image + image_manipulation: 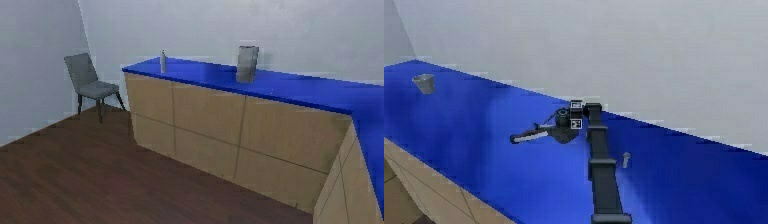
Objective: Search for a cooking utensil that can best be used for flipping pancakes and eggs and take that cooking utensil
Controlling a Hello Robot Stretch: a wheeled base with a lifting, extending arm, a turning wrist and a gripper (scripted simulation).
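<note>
In the arm side view the dark arm [602, 170] reaches out over a blue countertop [474, 130]. At its far end stand the two white marked squares, and left of them the gripper [541, 132] with its thin fingers. A thin dark and grey thing [521, 138], possibly a utensil, shows on the counter at the fingers' tips. I cannot tell whether the gripper holds anything.
A small grey cup [424, 82] stands on the counter at the arm side view's left, and a small grey upright piece [625, 160] beside the arm. In the forward view the blue counter [300, 92] on wooden cabinets carries a small bottle [163, 62] and a grey container [247, 63]. A grey chair [90, 82] stands on dark wood floor.
</note>
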